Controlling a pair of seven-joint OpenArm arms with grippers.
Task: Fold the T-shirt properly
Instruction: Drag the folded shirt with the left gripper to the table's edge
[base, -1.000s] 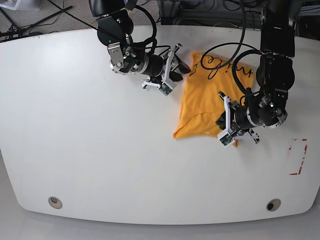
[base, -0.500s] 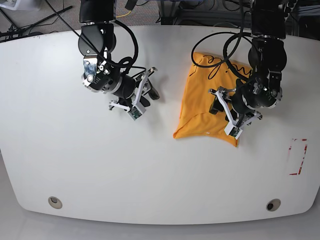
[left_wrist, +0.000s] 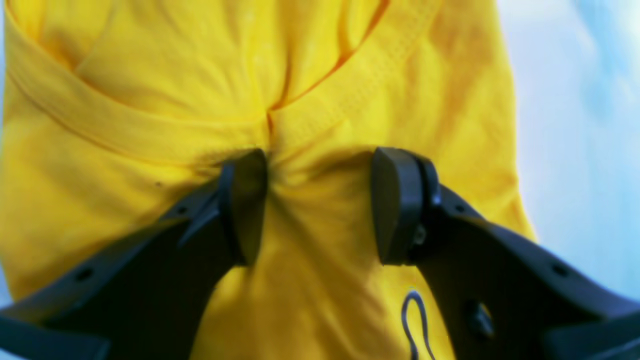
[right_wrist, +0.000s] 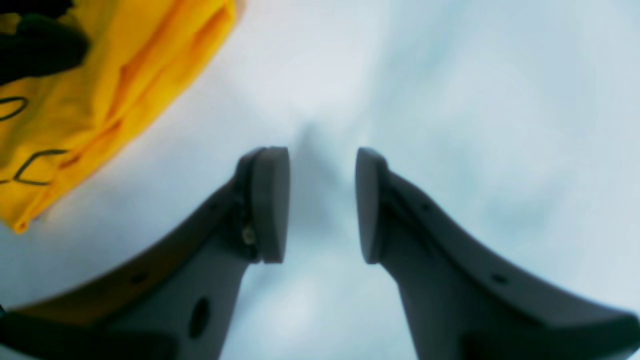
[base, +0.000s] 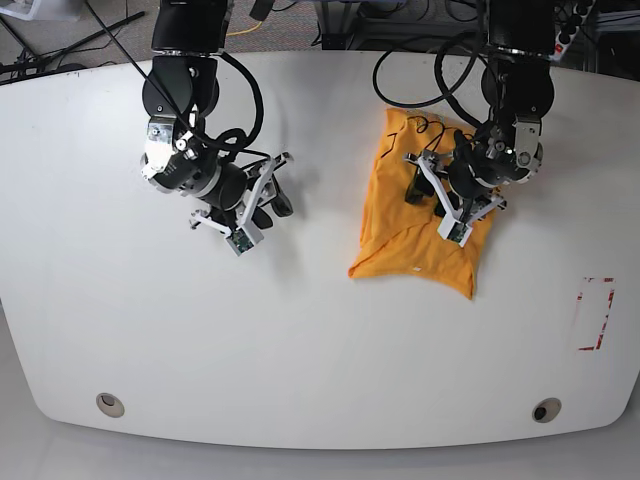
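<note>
The T-shirt (base: 415, 215) lies folded on the table (base: 150, 330), where the left gripper (left_wrist: 320, 205) has just come down parted over it, ready to grab it, while the right gripper (right_wrist: 322, 205), narrowly parted and empty, has backed away, suggesting this fold is done.

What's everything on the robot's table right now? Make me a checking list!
Surface: white table, red tape marks near one edge.
Job's things: orange-yellow T-shirt, folded into a wrinkly bundle.
Clutter: nothing seen.
Grippers: left gripper open over the shirt, cloth bunched between its jaws; right gripper open above bare table, holding nothing.
Cables: black cables loop along both arms.
Surroundings: dark floor with wires behind the table.
</note>
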